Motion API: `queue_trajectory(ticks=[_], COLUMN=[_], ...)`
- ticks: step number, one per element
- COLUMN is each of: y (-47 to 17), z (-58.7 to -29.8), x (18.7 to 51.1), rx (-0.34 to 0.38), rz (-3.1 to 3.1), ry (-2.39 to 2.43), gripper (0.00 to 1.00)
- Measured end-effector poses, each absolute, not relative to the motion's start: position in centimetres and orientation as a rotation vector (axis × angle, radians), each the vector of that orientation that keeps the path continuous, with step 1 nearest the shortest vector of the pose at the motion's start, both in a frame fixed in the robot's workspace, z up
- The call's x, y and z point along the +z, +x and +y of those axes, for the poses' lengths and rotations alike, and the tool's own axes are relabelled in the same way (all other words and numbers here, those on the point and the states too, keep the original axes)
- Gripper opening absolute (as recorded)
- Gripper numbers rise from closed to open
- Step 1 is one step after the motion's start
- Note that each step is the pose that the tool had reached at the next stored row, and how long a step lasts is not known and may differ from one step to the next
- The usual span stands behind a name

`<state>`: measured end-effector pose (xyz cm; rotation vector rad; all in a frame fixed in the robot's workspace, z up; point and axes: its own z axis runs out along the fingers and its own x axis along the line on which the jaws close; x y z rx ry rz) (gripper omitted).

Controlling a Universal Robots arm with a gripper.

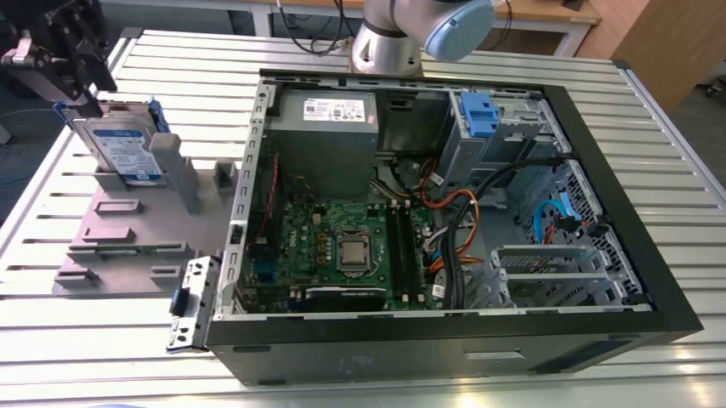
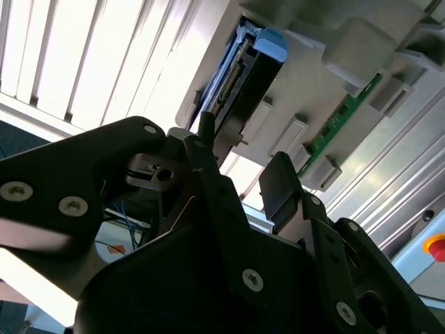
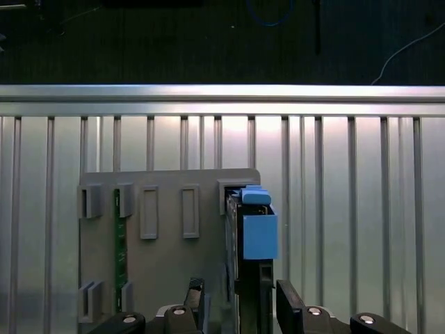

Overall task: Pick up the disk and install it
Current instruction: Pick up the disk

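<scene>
Two fingers [image 3: 288, 298] of the claw [image 3: 242, 285] spread apart, straddling the upper edge of the disk [image 3: 259, 236], with a gap visible beside one finger. Disk upright on edge in the end slot of a grey holder [image 1: 125, 246], blue frame at its rim. Green board [image 3: 119, 236] in another slot, well apart. Bare slatted table [image 1: 102, 340] open around three sides of the holder. Open case [image 1: 454, 348] just beside the fourth, toward the exterior view's right. Blue-latched bay [image 1: 482, 115] in the case's far corner.

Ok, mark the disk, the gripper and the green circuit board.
disk [image 1: 122, 153]: exterior view, on its white-and-blue label.
gripper [image 3: 243, 298]: first wrist view, midway between its fingertips.
green circuit board [image 3: 120, 243]: first wrist view, on its upturned edge.
</scene>
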<state>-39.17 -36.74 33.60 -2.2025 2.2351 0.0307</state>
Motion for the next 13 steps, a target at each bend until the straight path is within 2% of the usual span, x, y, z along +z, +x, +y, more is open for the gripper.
queue_trajectory(ticks=[13], y=[-39.17], z=[-36.09], x=[33.59], rx=[0.031], rz=[2.235], ry=[-2.203], gripper=[0.53])
